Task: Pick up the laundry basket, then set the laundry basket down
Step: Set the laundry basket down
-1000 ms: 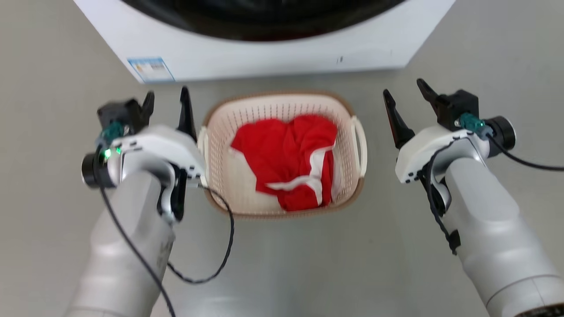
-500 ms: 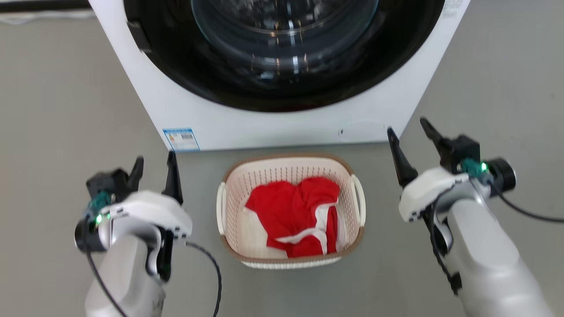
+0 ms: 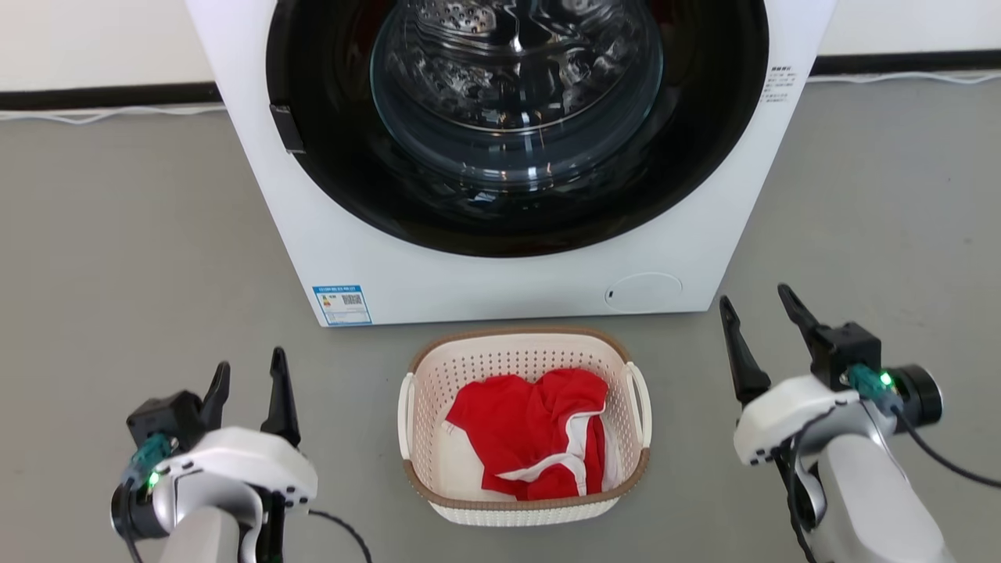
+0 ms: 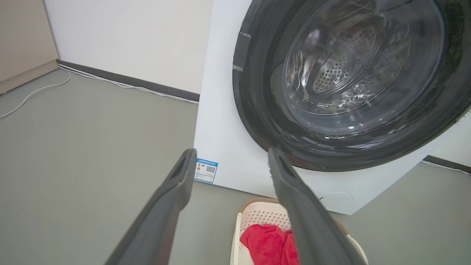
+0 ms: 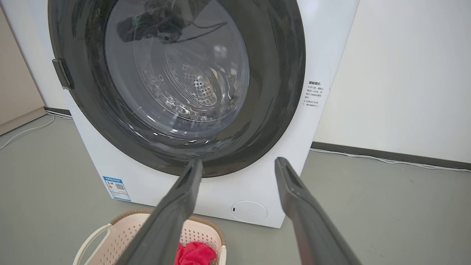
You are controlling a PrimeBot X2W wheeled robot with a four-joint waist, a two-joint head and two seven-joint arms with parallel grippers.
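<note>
Behind laundry basket (image 3: pixel 516 512): washer (image 3: pixel 469 293), door (image 3: pixel 516 102) seemingly shut; red cloth (image 3: pixel 539 438) inside basket.

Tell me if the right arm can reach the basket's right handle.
Probably yes: the open right tool sits beside the basket, with floor between it and that handle.

Grey floor (image 3: pixel 117 234) all round, white washer (image 3: pixel 500 293) dead centre against a white wall (image 3: pixel 94 39), dark round door (image 3: pixel 704 156) gleaming, dark baseboard (image 3: pixel 102 95), white cable (image 3: pixel 78 116) trailing along it, beige cabinet (image 4: pixel 22 36) off left
</note>
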